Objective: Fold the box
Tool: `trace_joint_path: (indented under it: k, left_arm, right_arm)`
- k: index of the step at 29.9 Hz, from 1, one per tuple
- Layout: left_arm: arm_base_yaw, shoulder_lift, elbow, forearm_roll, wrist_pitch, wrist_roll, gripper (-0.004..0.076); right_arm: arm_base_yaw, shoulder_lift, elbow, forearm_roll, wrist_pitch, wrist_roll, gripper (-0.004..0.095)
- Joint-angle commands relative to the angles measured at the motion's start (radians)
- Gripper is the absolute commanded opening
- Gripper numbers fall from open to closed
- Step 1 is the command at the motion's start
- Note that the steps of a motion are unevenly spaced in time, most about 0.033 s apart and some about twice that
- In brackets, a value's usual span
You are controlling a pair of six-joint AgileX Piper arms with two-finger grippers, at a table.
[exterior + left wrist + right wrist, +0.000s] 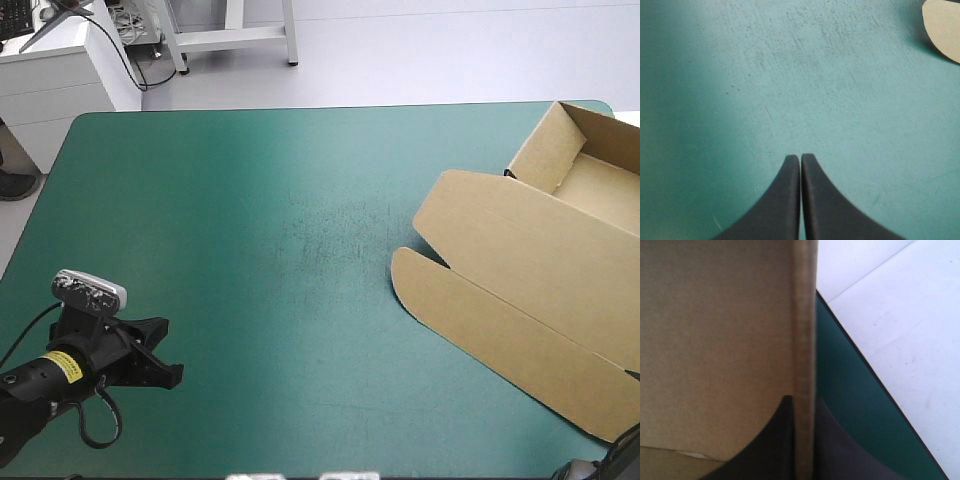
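The teal-green surface (250, 230) lies bare everywhere away from the box (520, 290), clear room for the left hand (150, 355), its tips pressed together, well apart from the box. The box itself, lid flat and walls raised, blocks its own side. The right hand (802, 399) pinches one upright wall there, just beside the surface's edge.

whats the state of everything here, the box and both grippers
box: partly formed, an open tray with walls raised at the table's far right and the lid lying flat
left gripper: shut, holding nothing, above bare teal-green cover
right gripper: shut on the box, an upright board edge between its fingers
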Motion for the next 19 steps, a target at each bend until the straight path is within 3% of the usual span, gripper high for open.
trace_joint_path:
  k: [1, 4, 11, 13, 19]
  left_arm:
    - [-0.004, 0.001, -0.026, -0.018, -0.052, -0.002, -0.0008]
    - [-0.004, 0.001, -0.026, -0.018, -0.052, -0.002, -0.0008]
    - [-0.004, 0.001, -0.026, -0.018, -0.035, -0.002, -0.0008]
    - [-0.004, 0.001, -0.026, -0.015, -0.035, -0.002, -0.0008]
    - [-0.004, 0.001, -0.026, -0.014, -0.035, -0.002, -0.0008]
  right_arm:
    - [-0.007, -0.055, -0.027, 0.025, -0.005, -0.024, 0.0032]
    - [-0.007, -0.055, -0.027, 0.052, 0.010, -0.062, 0.0191]
    - [-0.007, -0.055, -0.027, 0.085, 0.010, -0.088, 0.0872]
    - [-0.007, -0.064, -0.027, 0.085, 0.010, -0.078, 0.0939]
    - [-0.007, -0.139, -0.027, 0.151, 0.010, -0.078, 0.0845]
